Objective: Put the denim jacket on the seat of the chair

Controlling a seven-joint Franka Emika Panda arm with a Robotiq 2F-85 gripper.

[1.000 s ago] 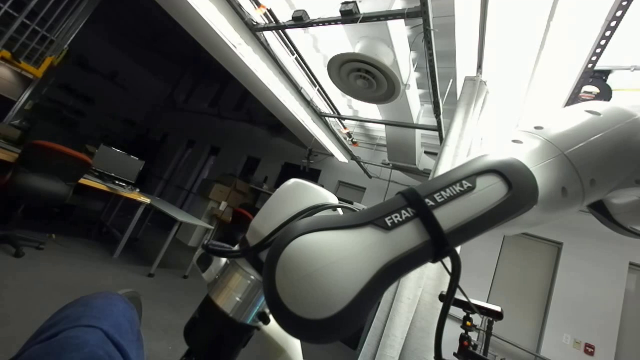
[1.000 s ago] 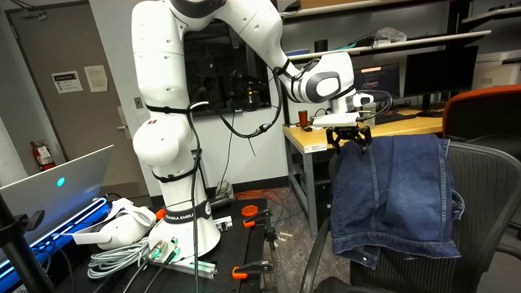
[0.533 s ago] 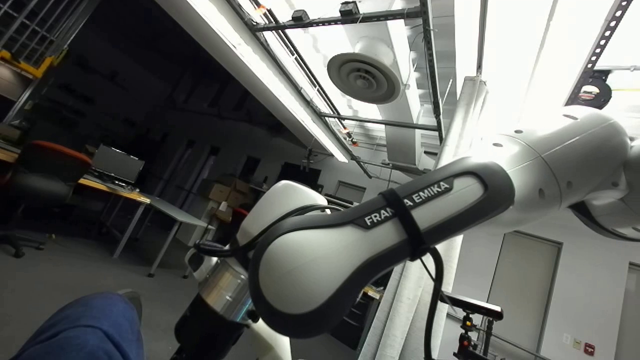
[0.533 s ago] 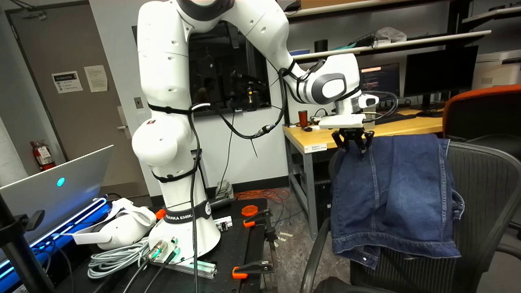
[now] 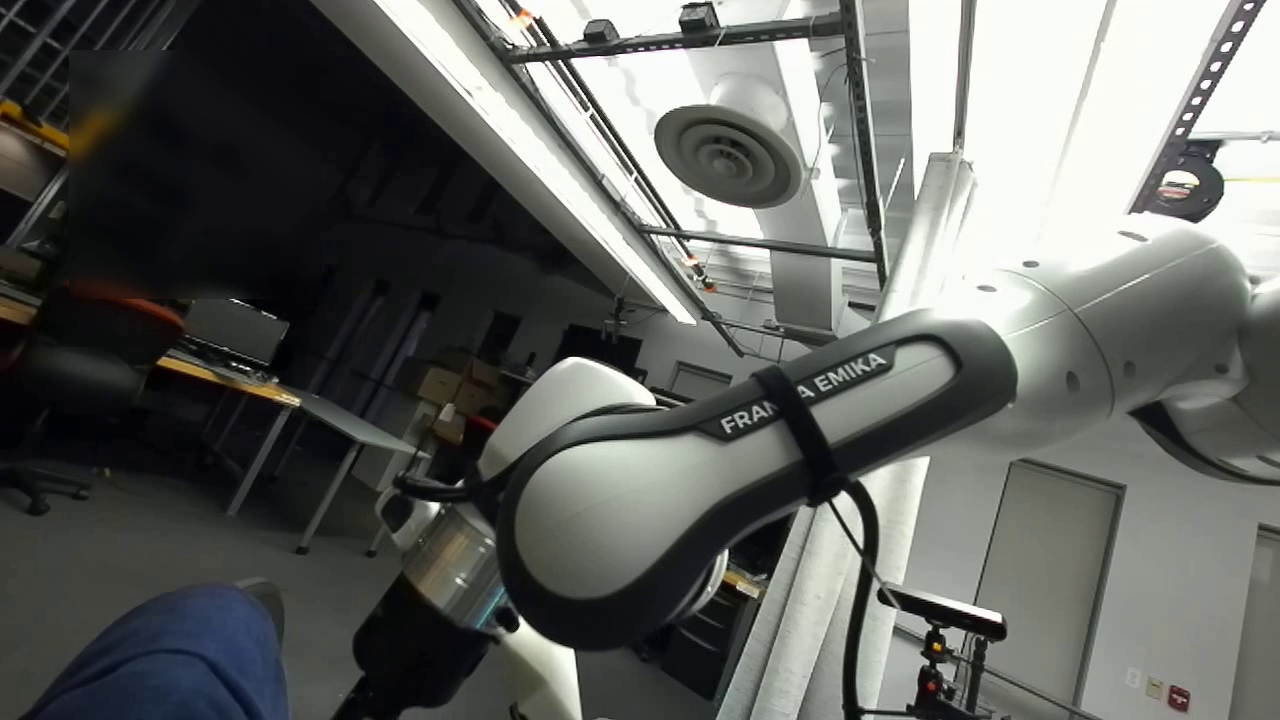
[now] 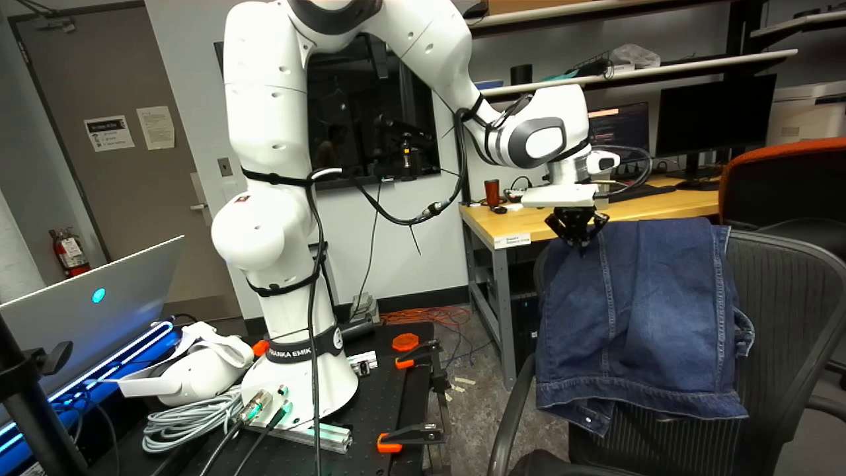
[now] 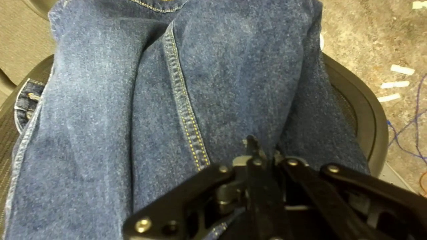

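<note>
The dark blue denim jacket (image 6: 661,317) hangs folded over the backrest (image 6: 786,284) of a dark mesh office chair. Part of the chair's seat (image 6: 562,464) shows at the bottom edge of that exterior view. My gripper (image 6: 580,247) points down at the jacket's upper corner, near the top of the backrest. In the wrist view, the gripper (image 7: 265,146) is shut on a raised fold of the denim jacket (image 7: 227,83), to the right of a yellow-stitched seam. The gripper's fingertips are cut off in an exterior view where the arm (image 5: 620,530) fills the middle.
A wooden desk (image 6: 634,210) with monitors stands behind the jacket. The chair's armrest (image 6: 512,416) rises at the jacket's lower left. An orange-topped chair (image 6: 780,155) is close by on the right. Part of the denim jacket shows in an exterior view.
The gripper has gone from open to shut, pinching the jacket's cloth. The arm has shifted slightly toward the jacket. The jacket's lower left hem has moved a little.
</note>
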